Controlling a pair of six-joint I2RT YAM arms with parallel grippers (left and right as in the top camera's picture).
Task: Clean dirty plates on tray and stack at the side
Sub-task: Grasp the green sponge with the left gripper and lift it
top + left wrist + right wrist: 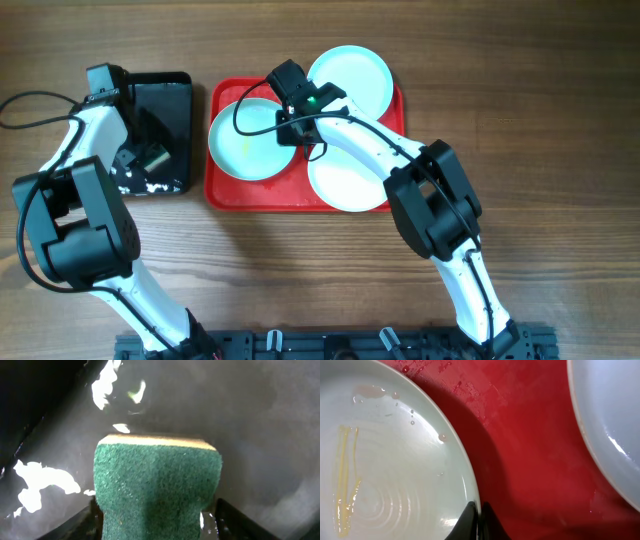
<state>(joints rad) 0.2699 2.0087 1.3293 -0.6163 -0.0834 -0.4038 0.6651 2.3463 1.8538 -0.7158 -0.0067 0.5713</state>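
Three pale plates lie on the red tray point(225, 195): a left plate point(245, 150) with a yellowish smear, a back plate point(360, 75) and a front right plate point(345, 185). My right gripper point(293, 125) is shut on the right rim of the left plate point(395, 475), one finger above and one below the edge point(479, 520). A second plate point(615, 425) shows at the right of that view. My left gripper point(150, 158) is over the black tray point(175, 95), part open around a green scouring sponge point(157, 490).
The black tray point(260, 435) holds white foam patches point(42, 482) and stands left of the red tray. Bare wooden table point(300, 270) lies in front of both trays. A dark rail point(330, 345) runs along the near edge.
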